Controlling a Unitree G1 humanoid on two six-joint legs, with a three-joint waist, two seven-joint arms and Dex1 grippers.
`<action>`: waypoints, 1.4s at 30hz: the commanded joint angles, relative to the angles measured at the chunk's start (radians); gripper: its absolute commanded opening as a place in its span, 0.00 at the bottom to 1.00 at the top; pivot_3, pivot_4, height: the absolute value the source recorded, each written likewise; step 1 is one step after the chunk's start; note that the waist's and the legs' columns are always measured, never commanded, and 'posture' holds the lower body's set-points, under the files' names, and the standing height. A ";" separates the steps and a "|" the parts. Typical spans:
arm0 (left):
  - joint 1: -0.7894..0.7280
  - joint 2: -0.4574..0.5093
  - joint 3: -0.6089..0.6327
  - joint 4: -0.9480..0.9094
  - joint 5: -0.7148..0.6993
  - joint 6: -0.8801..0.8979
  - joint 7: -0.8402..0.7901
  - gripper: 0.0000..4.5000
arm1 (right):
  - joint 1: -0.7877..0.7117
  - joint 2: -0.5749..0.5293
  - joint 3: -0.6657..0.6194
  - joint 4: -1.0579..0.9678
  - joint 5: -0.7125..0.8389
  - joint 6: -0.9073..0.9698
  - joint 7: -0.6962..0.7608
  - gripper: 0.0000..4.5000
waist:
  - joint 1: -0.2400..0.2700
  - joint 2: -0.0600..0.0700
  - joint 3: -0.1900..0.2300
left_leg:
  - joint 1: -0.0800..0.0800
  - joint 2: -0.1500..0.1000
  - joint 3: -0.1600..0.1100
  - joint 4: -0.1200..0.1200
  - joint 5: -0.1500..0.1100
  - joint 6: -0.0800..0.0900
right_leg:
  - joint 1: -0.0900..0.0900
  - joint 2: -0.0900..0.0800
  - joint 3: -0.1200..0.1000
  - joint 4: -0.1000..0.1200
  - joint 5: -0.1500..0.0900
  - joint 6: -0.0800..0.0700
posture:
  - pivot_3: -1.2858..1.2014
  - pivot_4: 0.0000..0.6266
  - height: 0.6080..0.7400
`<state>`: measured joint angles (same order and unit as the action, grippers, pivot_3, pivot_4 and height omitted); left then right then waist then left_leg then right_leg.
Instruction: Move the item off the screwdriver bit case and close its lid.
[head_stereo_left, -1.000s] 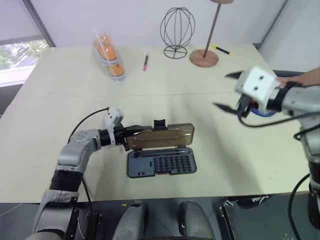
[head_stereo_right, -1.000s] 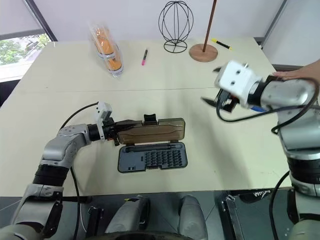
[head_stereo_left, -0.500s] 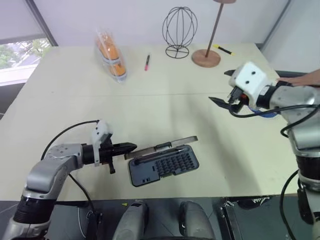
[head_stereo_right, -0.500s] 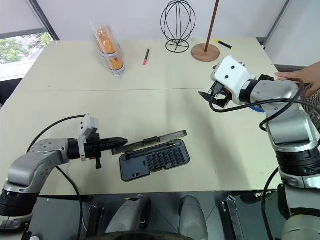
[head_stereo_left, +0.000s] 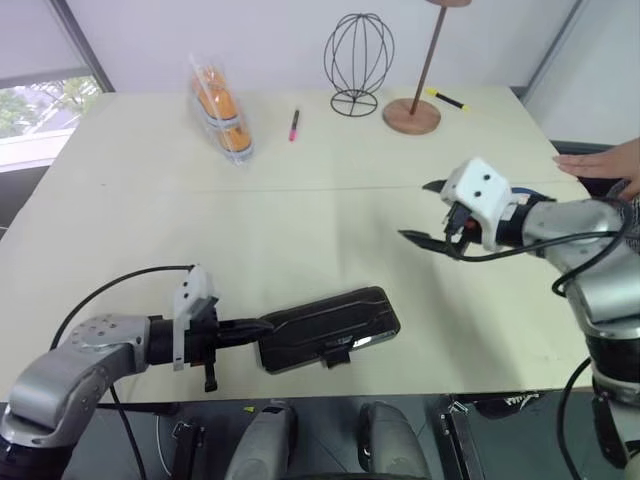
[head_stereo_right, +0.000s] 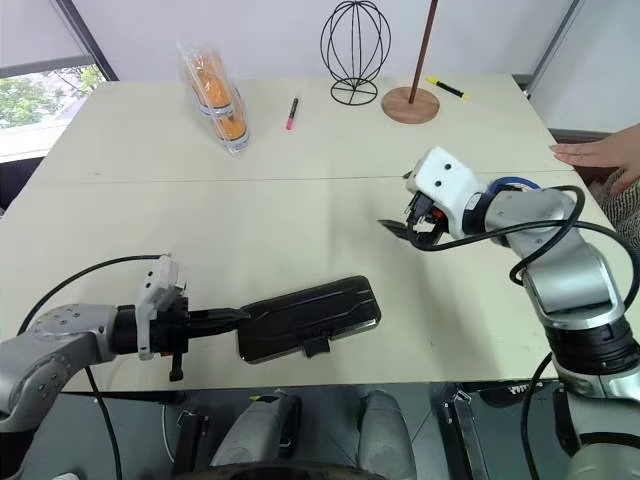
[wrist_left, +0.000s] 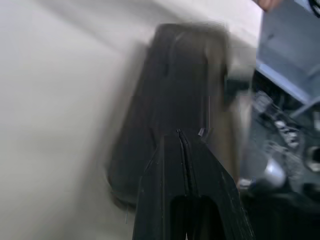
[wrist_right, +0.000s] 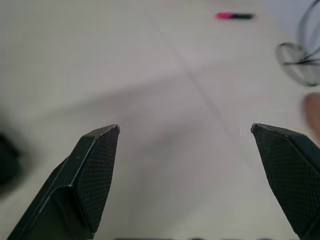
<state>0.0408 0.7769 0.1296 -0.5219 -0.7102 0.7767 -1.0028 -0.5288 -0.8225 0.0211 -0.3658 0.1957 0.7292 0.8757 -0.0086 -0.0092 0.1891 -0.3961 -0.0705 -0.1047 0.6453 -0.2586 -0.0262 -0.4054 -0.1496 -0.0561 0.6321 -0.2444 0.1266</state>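
Note:
The screwdriver bit case (head_stereo_left: 325, 325) lies near the table's front edge, slightly askew. Its lid (head_stereo_right: 310, 312) is folded flat over the tray, with the dark latch tab (head_stereo_left: 336, 356) at the near side. My left gripper (head_stereo_left: 252, 327) is shut and empty, pointing at the case's left end; in the left wrist view its fingers (wrist_left: 181, 150) are pressed together in front of the blurred case (wrist_left: 180, 90). My right gripper (head_stereo_left: 425, 212) hangs open and empty above the table, to the right of and beyond the case. A sliver of the blue tape roll (head_stereo_right: 508, 184) shows behind my right forearm.
A person's hand (head_stereo_left: 600, 160) rests at the table's right edge. At the back stand a packet of orange things (head_stereo_left: 220, 110), a pink pen (head_stereo_left: 294, 124), a wire sphere (head_stereo_left: 358, 60) and a wooden stand (head_stereo_left: 412, 115) with a yellow marker (head_stereo_left: 443, 98).
The lid has swung from open to flat on the case, which has turned slightly. My left gripper has drawn back toward me. My right gripper has come down and to the left.

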 joint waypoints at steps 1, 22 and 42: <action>-0.006 0.016 -0.015 -0.019 -0.007 -0.016 -0.013 0.00 | 0.027 0.014 -0.042 -0.081 0.090 0.063 0.012 0.98 | 0.000 0.000 0.000 | 0.000 0.000 0.000 0.000 0.000 0.000 | 0.000 0.000 0.000 0.000 0.000 0.000 | 0.52 0.24 1.00; -0.637 -0.082 -0.253 0.624 0.237 -0.217 -0.164 0.00 | 0.177 0.145 -0.097 -0.253 0.752 0.541 -0.092 0.01 | 0.015 -0.001 0.000 | 0.000 -0.001 0.001 0.001 0.000 0.001 | 0.000 0.001 -0.001 0.000 0.000 0.000 | 0.52 0.24 1.00; -0.852 -0.295 -0.447 0.938 0.463 -0.415 -0.387 0.00 | 0.368 0.263 0.027 -0.363 0.852 0.748 -0.488 0.01 | 0.018 -0.002 0.000 | -0.001 -0.001 0.001 0.003 -0.001 0.002 | 0.000 0.001 -0.001 0.000 0.001 0.002 | 0.52 0.24 1.00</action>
<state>-0.7933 0.4885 -0.3110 0.4046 -0.2636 0.3959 -1.3878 -0.1563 -0.5890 0.0438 -0.7227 1.0612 1.4621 0.4507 0.0089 -0.0107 0.1893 -0.3973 -0.0715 -0.1039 0.6484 -0.2599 -0.0238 -0.4053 -0.1490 -0.0568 0.6324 -0.2433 0.1288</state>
